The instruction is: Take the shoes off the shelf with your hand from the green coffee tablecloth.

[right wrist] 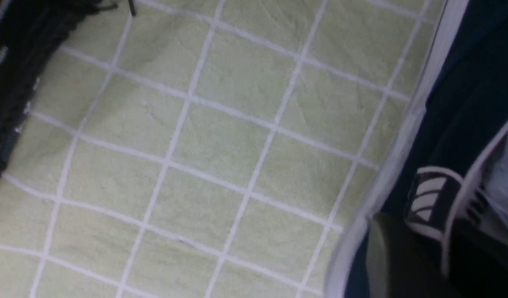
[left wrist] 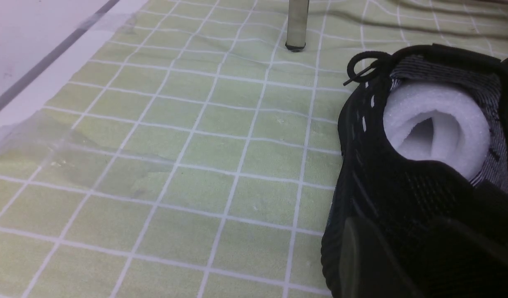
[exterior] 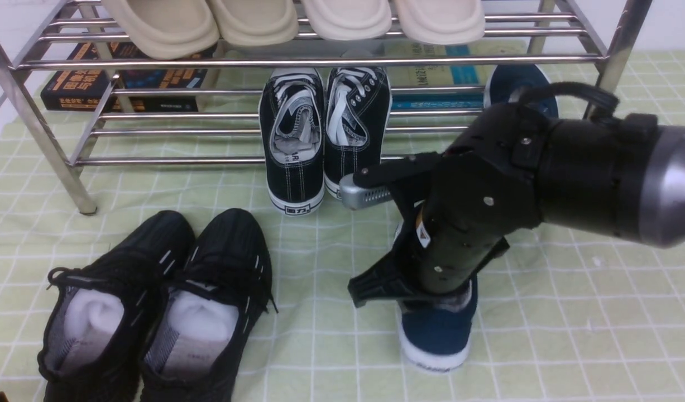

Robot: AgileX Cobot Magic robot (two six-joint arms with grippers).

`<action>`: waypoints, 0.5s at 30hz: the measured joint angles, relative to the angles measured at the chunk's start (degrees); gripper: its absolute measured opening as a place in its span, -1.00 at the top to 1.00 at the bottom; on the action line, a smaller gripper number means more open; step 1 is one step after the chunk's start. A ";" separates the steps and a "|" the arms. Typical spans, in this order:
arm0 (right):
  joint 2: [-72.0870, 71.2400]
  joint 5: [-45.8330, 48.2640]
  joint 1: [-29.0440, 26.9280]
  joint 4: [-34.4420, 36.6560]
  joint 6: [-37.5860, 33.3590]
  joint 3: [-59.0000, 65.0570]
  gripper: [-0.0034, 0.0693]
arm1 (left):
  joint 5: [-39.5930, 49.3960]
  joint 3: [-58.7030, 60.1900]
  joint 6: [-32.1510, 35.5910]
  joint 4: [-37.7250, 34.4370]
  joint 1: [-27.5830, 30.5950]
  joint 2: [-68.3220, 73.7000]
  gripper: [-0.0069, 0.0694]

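Navy slip-on [exterior: 437,335]: off the rack, sole down on the cloth in front of it, heel pointing toward the camera; its white sole edge and navy side also fill one edge of the right wrist view.
Second navy slip-on [exterior: 512,84]: on the lowest tier at the rack's right end, mostly hidden behind the arm.
Right gripper [exterior: 415,287]: lowered onto the heel end of the navy slip-on on the cloth; one dark finger [right wrist: 386,256] sits against the shoe's outer side, the other is hidden, so I cannot tell whether it is clamped.
Shelf [exterior: 320,61]: chrome bar rack standing on the cloth.
Green checked tablecloth [exterior: 571,312]: pale green with white grid lines, slightly wrinkled.
Black lace-up sneakers [exterior: 320,139]: a pair on the lowest tier, heels jutting past the front bar.
Black mesh sneakers [exterior: 152,312]: a pair on the cloth at the left, white stuffing inside.
Left gripper [left wrist: 411,265]: dark blurred tips just over one mesh sneaker; spread or closed, I cannot tell.
Beige slippers [exterior: 292,19]: four on the upper tier.
Books [exterior: 85,84]: lying flat behind the lower bars.
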 joint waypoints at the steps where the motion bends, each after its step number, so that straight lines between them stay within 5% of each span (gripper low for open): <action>1: -0.01 1.23 0.00 0.44 -0.05 -0.32 0.28 | 0.00 0.00 0.00 0.00 0.00 0.00 0.19; 5: -1.36 11.49 0.00 -0.09 -1.69 -5.21 -0.23 | 0.00 0.00 0.00 0.00 0.00 0.00 0.19; 9: -4.12 18.04 0.00 -4.93 -6.74 -12.88 -0.43 | 0.00 0.00 0.00 0.00 0.00 0.00 0.19; 14: -9.53 18.76 0.00 -10.85 -10.71 -16.76 -0.29 | 0.00 0.00 0.00 0.00 0.00 0.00 0.19; 15: -12.16 19.36 0.00 -11.73 -11.23 -16.57 -0.09 | 0.00 0.00 0.00 0.00 0.00 0.00 0.19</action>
